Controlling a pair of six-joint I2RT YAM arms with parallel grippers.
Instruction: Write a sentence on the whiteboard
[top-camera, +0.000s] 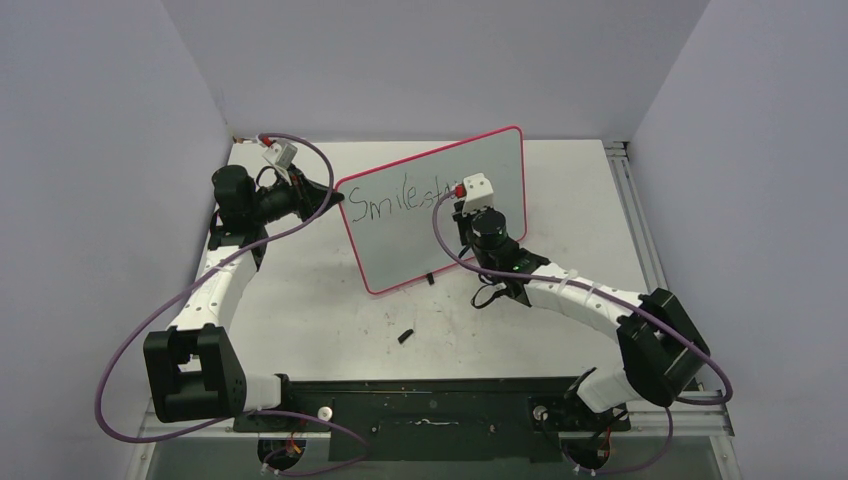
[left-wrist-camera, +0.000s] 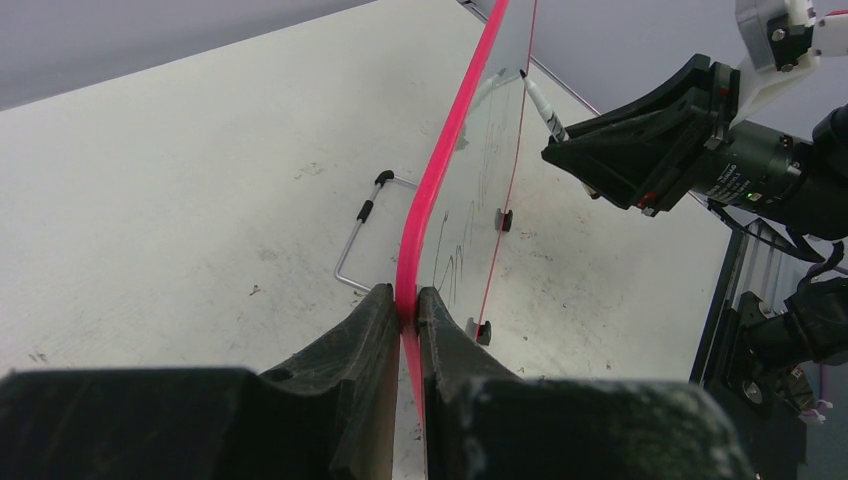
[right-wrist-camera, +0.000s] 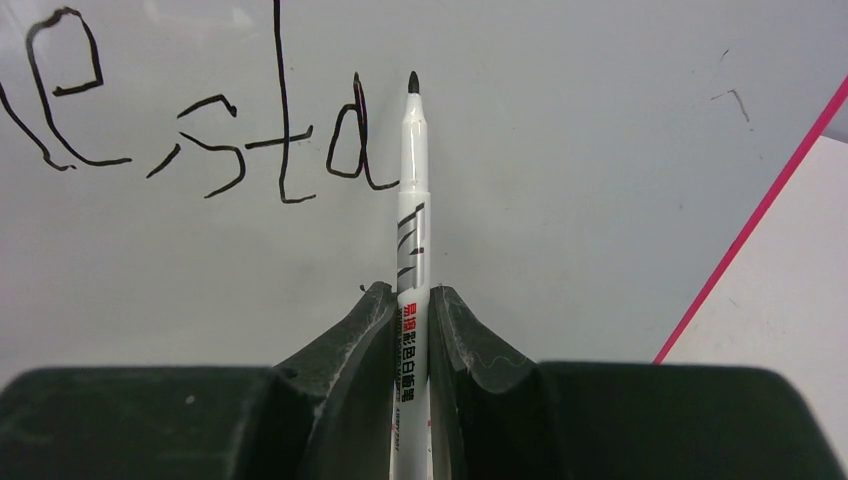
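Right gripper (right-wrist-camera: 410, 295) pinches marker (right-wrist-camera: 411, 170) at whiteboard (right-wrist-camera: 600, 150) (left gripper (left-wrist-camera: 407, 296) clamps it).

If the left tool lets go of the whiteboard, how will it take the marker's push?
It may tip or slide: the whiteboard stands on edge with only a wire stand behind. Probably light and stiff: the left tool steadies it by its rim alone.

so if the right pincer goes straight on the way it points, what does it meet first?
The whiteboard face, just right of the written "a". The marker in the right pincer leads, so its tip lands first; it may already touch, depth unclear.
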